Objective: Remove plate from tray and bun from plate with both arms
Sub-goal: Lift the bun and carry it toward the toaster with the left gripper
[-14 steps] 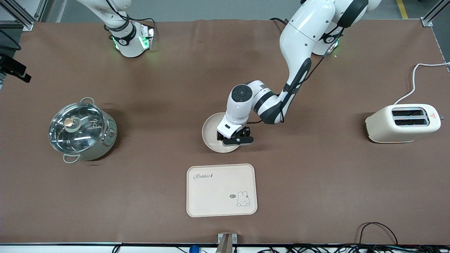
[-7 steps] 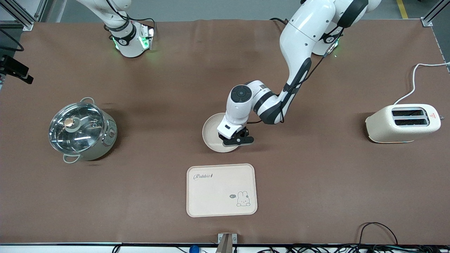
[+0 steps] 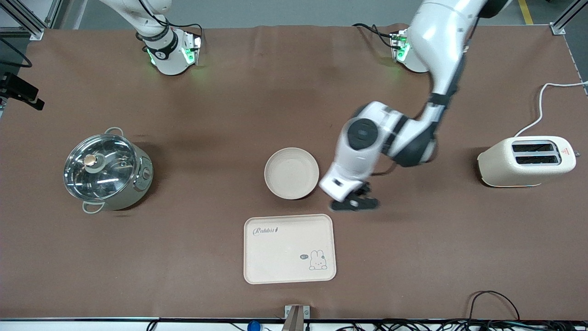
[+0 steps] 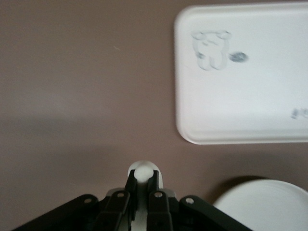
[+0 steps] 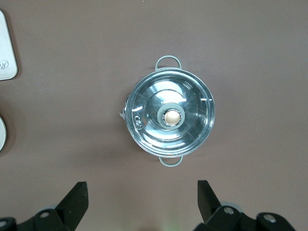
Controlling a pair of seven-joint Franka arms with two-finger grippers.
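Note:
The plate (image 3: 291,173) is a round cream dish lying empty on the brown table, between the tray and the robots' bases; it also shows in the left wrist view (image 4: 272,204). My left gripper (image 3: 354,204) is over bare table beside the plate, toward the left arm's end. It is shut on the bun (image 4: 143,172), a small pale lump between the fingertips of the left gripper (image 4: 143,178). My right gripper (image 5: 142,192) is open and empty, high over the table near the pot, and the right arm waits.
The cream rabbit tray (image 3: 288,248) lies nearer the front camera than the plate. A lidded steel pot (image 3: 106,170) stands toward the right arm's end. A cream toaster (image 3: 526,161) with a white cable stands toward the left arm's end.
My left gripper has moved off the plate toward the left arm's end of the table. The plate stays where it was, now uncovered and empty. The right arm has not moved.

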